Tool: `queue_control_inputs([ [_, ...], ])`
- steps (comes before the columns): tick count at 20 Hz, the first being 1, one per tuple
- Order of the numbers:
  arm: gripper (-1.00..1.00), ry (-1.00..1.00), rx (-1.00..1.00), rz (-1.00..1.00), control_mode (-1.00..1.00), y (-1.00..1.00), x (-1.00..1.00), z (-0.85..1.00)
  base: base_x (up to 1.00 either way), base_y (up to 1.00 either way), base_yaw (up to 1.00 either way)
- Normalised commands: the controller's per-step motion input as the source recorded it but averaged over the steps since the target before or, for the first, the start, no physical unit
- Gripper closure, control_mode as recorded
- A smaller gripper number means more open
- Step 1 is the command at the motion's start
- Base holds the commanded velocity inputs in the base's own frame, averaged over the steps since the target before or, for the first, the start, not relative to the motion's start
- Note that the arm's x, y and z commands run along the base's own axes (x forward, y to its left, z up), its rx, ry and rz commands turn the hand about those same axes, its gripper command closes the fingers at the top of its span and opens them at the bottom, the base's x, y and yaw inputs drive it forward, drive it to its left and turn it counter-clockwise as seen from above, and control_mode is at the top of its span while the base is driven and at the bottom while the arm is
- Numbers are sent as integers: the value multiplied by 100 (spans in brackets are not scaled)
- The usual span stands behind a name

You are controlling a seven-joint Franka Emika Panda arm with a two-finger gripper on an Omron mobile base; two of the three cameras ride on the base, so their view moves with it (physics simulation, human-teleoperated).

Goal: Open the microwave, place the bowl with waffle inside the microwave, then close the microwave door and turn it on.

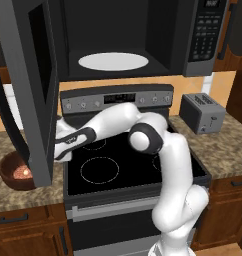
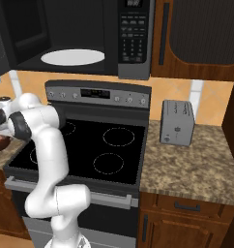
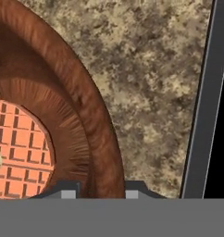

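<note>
My gripper straddles the round reddish-brown wooden bowl's rim, jaws parted, gripping nothing; orange-brown gridded waffle inside.

Open microwave door hides the hand and half the bowl; waffle cut off at hand view's left edge; keypad labels too small to read.
</note>
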Motion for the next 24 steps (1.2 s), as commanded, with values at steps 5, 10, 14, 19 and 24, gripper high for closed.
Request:
queue_control_inputs([
  [5, 100, -10, 14, -13, -100, -52, 0, -1, 0, 0, 0],
  [10, 100, -17, 34, -19, -100, -74, 0, 36, 0, 0, 0],
  [14, 100, -8, 18, -21, -100, -74, -18, 75, 0, 0, 0],
  [19, 100, 2, 0, -17, -100, -89, -19, 97, 0, 0, 0],
  [24, 100, 17, -12, -11, -100, -83, -18, 99, 0, 0, 0],
])
